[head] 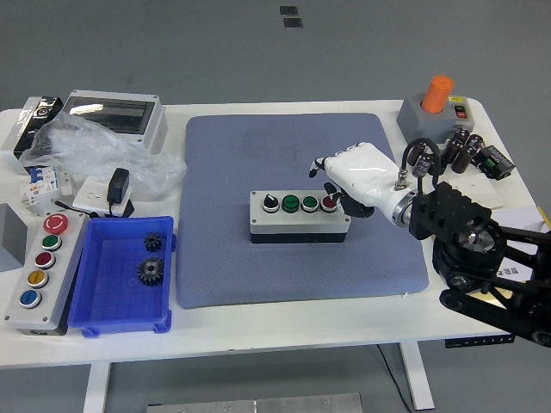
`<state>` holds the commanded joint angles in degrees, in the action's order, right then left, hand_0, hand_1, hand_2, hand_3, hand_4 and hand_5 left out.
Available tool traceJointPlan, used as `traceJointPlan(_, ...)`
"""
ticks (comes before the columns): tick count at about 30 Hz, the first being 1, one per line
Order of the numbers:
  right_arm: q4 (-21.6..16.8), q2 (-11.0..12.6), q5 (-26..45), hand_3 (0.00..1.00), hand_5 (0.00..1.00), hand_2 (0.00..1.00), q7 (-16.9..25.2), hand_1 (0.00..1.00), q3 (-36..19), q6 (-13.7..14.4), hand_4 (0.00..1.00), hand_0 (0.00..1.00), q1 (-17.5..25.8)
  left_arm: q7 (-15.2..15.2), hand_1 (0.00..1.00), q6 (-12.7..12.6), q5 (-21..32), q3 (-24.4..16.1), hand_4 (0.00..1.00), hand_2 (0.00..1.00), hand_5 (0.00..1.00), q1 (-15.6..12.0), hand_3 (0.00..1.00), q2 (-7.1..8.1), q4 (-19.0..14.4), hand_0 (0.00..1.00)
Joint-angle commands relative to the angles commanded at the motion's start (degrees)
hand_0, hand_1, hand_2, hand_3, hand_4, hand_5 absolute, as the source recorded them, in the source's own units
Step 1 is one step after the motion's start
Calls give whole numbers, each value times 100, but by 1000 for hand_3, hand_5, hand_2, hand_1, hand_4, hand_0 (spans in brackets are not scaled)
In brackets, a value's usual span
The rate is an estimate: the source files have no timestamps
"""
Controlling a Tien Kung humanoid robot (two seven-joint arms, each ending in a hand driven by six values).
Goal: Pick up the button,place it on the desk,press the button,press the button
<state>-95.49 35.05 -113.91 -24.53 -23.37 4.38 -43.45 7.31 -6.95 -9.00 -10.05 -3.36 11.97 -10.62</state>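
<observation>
On the blue mat [258, 267] at mid-bench sits the button box [300, 216], a grey oblong with a dark base and a row of four controls on top: a black knob, two green buttons and a red button [329, 204] at its right end. The right robot hand [343, 178], white and smooth-shelled, reaches in from the right on a black jointed arm [482, 249], palm down and tilted toward the box. Its fingers are curled over the red button, holding nothing; whether a fingertip touches the cap cannot be told. The mat is a finely dimpled rectangle with rounded corners. On the white bench [284, 331] to the left lies a blue plastic tray [95, 292] holding two dark toothed gears [150, 271]. Beside it lies a second grey box [39, 271] with five coloured buttons.
</observation>
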Motion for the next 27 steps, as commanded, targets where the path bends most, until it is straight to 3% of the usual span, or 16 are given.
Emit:
traceJointPlan(10, 309, -41, 925, 710, 2, 228, 294, 347, -874, 386, 344, 536, 497, 20, 703, 16, 24, 14, 617, 641, 385, 12, 648, 6, -2, 685)
traceJointPlan(11, 361, -62, 1004, 855, 355, 738, 312, 688, -919, 398, 759, 698, 530, 21, 703, 17, 23, 11, 616, 641, 386, 15, 647, 8, -2, 686)
traceJointPlan(16, 624, -200, 1445, 855, 355, 738, 530, 688, -1123, 496, 759, 698, 690, 24, 703, 19, 43, 16, 616, 641, 386, 16, 647, 27, 0, 686)
traceJointPlan(17, 650, -218, 1489, 998, 572, 959, 567, 865, -1153, 511, 998, 876, 714, 23, 703, 18, 53, 23, 618, 641, 383, 15, 648, 31, 1, 685)
traceJointPlan(22, 717, -253, 1667, 998, 572, 959, 696, 865, -1275, 557, 998, 876, 818, 21, 703, 18, 108, 66, 618, 641, 383, 9, 648, 36, 5, 685)
traceJointPlan(23, 731, -248, 1686, 998, 746, 998, 696, 998, -1279, 550, 998, 988, 829, 21, 703, 18, 121, 77, 617, 642, 384, 10, 648, 36, 7, 686)
traceJointPlan(27, 758, -225, 1715, 998, 746, 998, 686, 998, -1295, 511, 998, 988, 875, 26, 703, 21, 217, 168, 617, 642, 384, 3, 648, 34, 19, 686)
